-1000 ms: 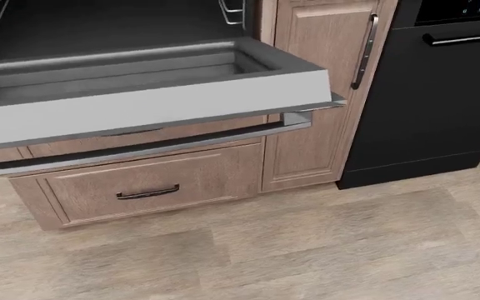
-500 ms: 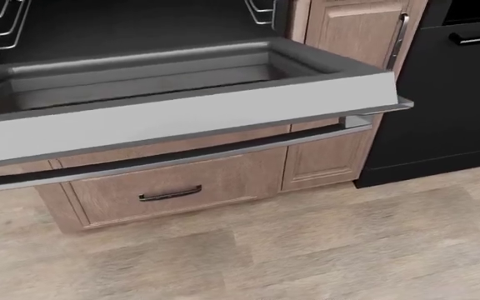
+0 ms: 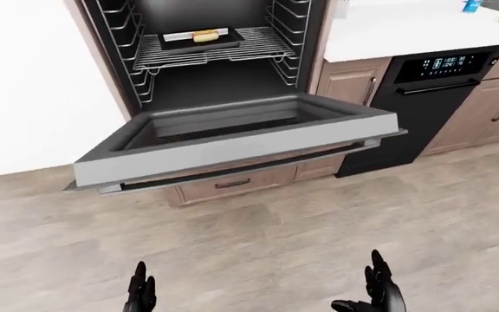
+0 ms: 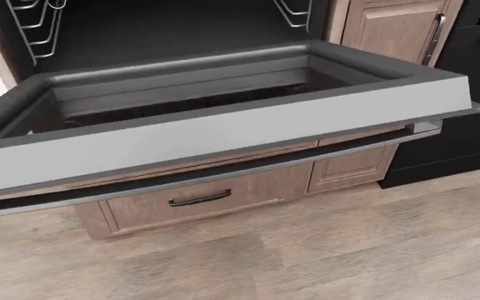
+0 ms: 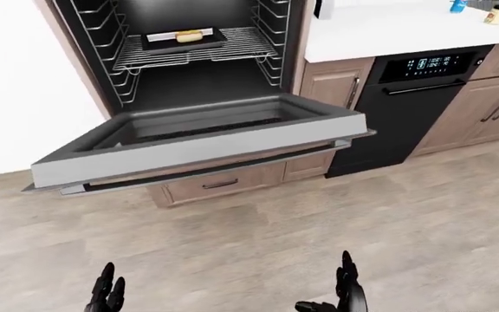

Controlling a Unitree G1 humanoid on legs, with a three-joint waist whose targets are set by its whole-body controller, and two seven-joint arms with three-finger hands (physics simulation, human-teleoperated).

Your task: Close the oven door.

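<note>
While the oven door [image 3: 232,140] hangs fully open, lying flat and jutting out toward the camera, it fills the middle of both eye views, its grey outer edge and long handle [image 3: 241,170] facing the viewer. Above it the dark oven cavity [image 3: 206,71] shows wire racks [image 3: 211,52], with a black tray [image 3: 199,39] holding a yellowish item on one rack; the head view cuts this off, showing only the bottom ends of the side rails at its top edge. The eye views also take in the black dishwasher [image 3: 427,97] to the right of the oven, the white countertop [image 3: 406,26] above it, and the wood floor [image 3: 258,247]. The head view shows best the wood drawer [image 4: 203,197] with its dark pull, tucked under the door.

Only the eye views show the hands, low at the bottom edge and well apart from the door. The left robot hand [image 3: 140,294] has its fingers pointing up, spread and grasping nothing. The right robot hand [image 3: 376,292] is likewise open and empty.

Compared with a second ago, the whole head view has shifted: the door now spans nearly its full width and looks larger, and the dishwasher has slid almost out at the right, so the camera has moved.
</note>
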